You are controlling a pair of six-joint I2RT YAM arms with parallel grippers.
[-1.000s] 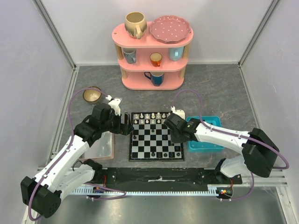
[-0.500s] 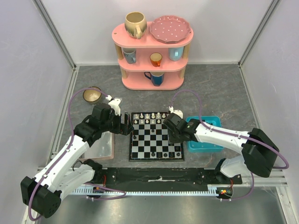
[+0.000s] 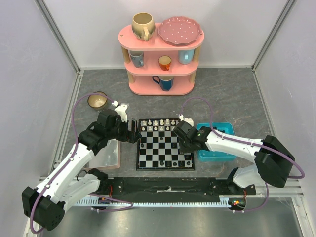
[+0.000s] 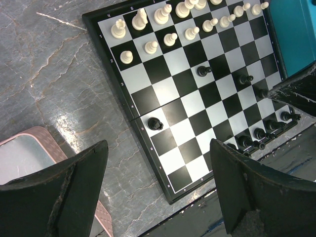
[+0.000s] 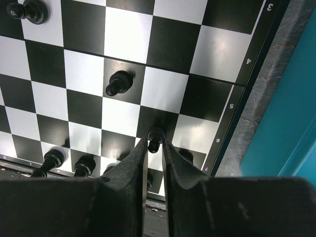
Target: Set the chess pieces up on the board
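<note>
The right claw (image 5: 153,144) is reaching down at the right side of the board (image 5: 128,34), and its two fingers (image 5: 138,158) are pinching a small black pawn (image 5: 154,136) between their tips. The pawn is standing upright on a dark square, one square in from the board's numbered right border. Past that border a narrow strip of grey table (image 5: 256,123) is showing, and then the wall of the blue tray (image 5: 291,113) is rising just beside it, so room on that side is tight. Toward the middle of the board a second black pawn (image 5: 118,83) is standing alone with bare squares around it. More black pieces (image 5: 54,158) are lining the edge nearest the arm bases.

The left claw (image 4: 157,144) is hanging above the board's left edge with its fingers spread wide and gripping nothing. Below it one black pawn (image 4: 155,123) is standing near that edge. The white pieces (image 4: 168,15) are filling the two far rows. The middle squares are lying mostly open. Left of the board, bare grey table is separating it from the pink-rimmed tray (image 4: 29,148).

From above, a pink shelf (image 3: 160,59) holding cups is standing well behind the board, and a small bowl (image 3: 97,101) is sitting at the far left.
</note>
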